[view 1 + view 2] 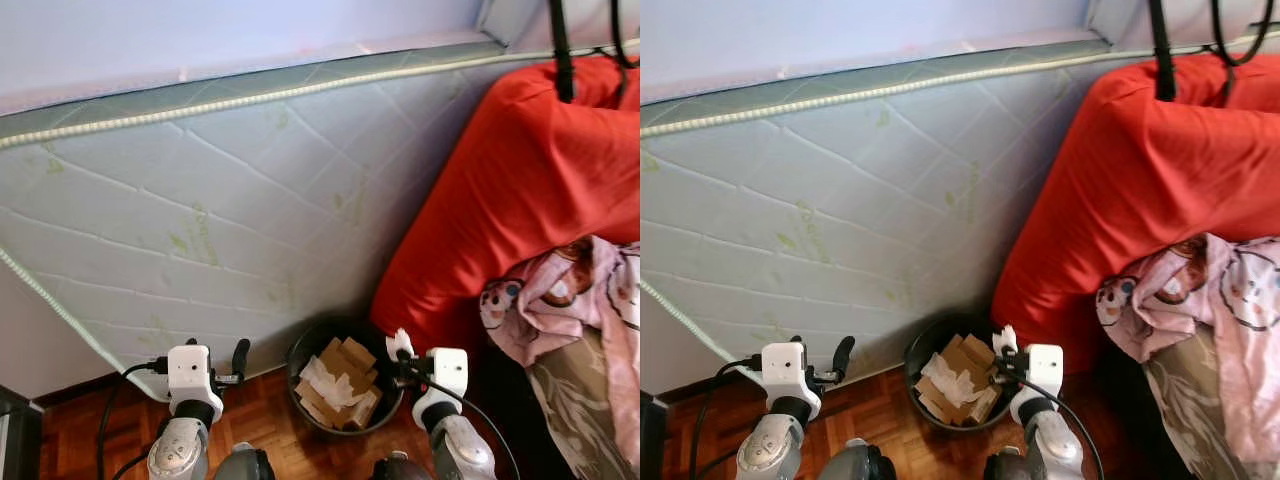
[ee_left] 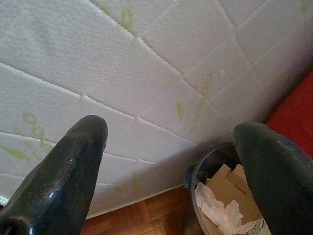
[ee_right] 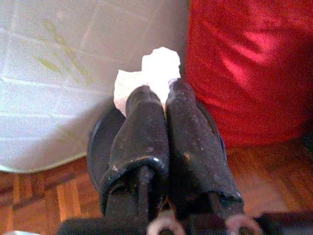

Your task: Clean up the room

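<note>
A black waste bin (image 1: 300, 352) stands on the wood floor against the leaning mattress, holding cardboard pieces (image 1: 345, 358) and crumpled white paper (image 1: 322, 380). My right gripper (image 1: 400, 350) hovers at the bin's right rim, shut on a crumpled white tissue (image 3: 157, 67) that sticks out past its fingertips; the tissue (image 1: 399, 343) sits just above the rim. To the bin's left, my left gripper (image 1: 238, 358) is open and holds nothing, its fingers (image 2: 73, 161) pointing at the mattress with the bin (image 2: 205, 164) beyond.
A white quilted mattress (image 1: 240, 200) leans against the wall behind the bin. A big red cushion (image 1: 520, 180) presses against the bin's right side, with a pink patterned cloth (image 1: 570, 290) draped lower right. Parquet floor (image 1: 260, 410) lies below.
</note>
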You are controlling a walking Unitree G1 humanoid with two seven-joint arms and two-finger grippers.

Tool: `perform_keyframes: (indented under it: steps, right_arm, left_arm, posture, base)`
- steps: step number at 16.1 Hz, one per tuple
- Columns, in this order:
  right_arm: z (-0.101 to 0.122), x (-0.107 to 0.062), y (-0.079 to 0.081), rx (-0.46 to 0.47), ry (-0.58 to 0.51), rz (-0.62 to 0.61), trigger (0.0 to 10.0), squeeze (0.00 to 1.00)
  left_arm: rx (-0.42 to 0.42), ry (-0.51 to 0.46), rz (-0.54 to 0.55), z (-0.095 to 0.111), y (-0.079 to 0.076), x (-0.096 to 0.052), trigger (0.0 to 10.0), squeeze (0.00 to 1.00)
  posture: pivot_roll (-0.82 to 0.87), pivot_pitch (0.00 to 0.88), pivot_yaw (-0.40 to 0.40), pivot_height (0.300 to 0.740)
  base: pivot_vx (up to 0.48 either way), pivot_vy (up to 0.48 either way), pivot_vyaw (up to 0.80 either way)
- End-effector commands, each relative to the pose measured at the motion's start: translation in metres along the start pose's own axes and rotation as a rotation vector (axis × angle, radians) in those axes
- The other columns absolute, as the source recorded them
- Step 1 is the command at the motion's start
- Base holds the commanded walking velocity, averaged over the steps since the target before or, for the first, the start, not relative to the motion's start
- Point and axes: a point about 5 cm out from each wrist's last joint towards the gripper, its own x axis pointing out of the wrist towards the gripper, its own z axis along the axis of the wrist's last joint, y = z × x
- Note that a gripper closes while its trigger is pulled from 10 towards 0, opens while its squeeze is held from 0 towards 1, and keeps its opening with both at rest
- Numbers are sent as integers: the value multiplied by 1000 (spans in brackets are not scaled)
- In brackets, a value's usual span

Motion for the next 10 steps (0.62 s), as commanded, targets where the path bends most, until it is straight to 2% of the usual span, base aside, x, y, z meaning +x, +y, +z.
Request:
perform_keyframes:
  steps: [1, 4, 8, 10]
  right_arm:
    - [-6, -1, -1, -15, 54, -4, 10000, 0]
    - [-1, 3, 1, 4, 33, -8, 10000, 0]
    - [-1, 7, 4, 3, 79, 16, 10000, 0]
    - [6, 13, 2, -2, 82, 20, 10000, 0]
  left_arm:
    - [2, 12, 2, -2, 3, -3, 10000, 0]
    - [6, 15, 4, -2, 5, -4, 10000, 0]
    - [4, 17, 4, 0, 6, -3, 10000, 0]
    - [1, 21, 5, 0, 7, -4, 10000, 0]
  posture:
    - [-35, 119, -37, 649]
    - [-35, 128, -35, 634]
    - [-30, 140, -33, 634]
    - [-23, 144, -31, 634]
  base:
    - [0, 0, 0]
    - [0, 0, 0]
    - [0, 0, 0]
    - [0, 0, 0]
